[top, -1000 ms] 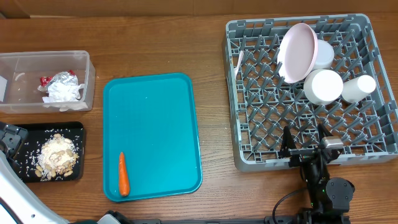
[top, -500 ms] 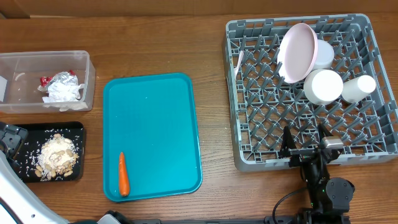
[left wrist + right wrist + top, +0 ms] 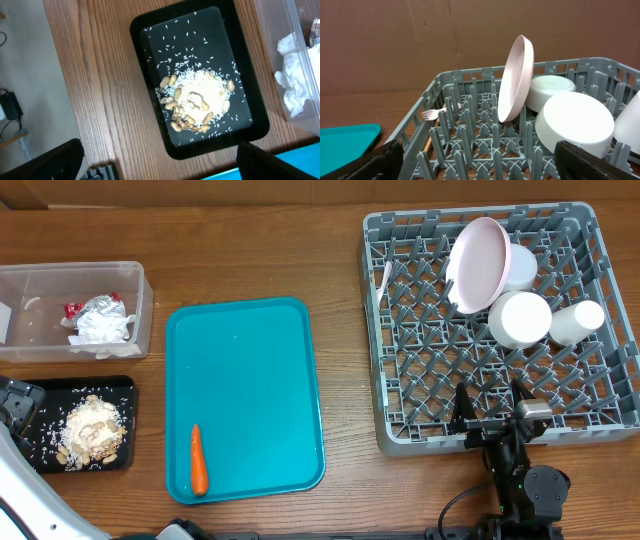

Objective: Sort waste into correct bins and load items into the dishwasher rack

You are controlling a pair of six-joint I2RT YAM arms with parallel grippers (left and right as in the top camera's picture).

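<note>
Left gripper (image 3: 15, 406), right gripper (image 3: 490, 416) wide, empty | rack (image 3: 372, 360) has plate (image 3: 477, 262), 2 bowls (image 3: 520, 318), cup (image 3: 577, 320), fork (image 3: 385, 277) | my leftover: 1 carrot (image 3: 198, 460) on tray (image 3: 245, 380)

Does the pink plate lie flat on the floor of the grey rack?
No, the plate stands nearly upright on its edge in the rack, in front of a white bowl.

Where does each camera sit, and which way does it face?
Overhead: above the table, straight down on tub, black tray, rack; right gripper at rack's near edge.
Left wrist: over black tray, looking down on food scraps; left gripper at bottom.
Right wrist: low at rack's edge, looking across at plate, bowls; its fingers at bottom.
Shared: overhead and right wrist both show the plate.
</note>
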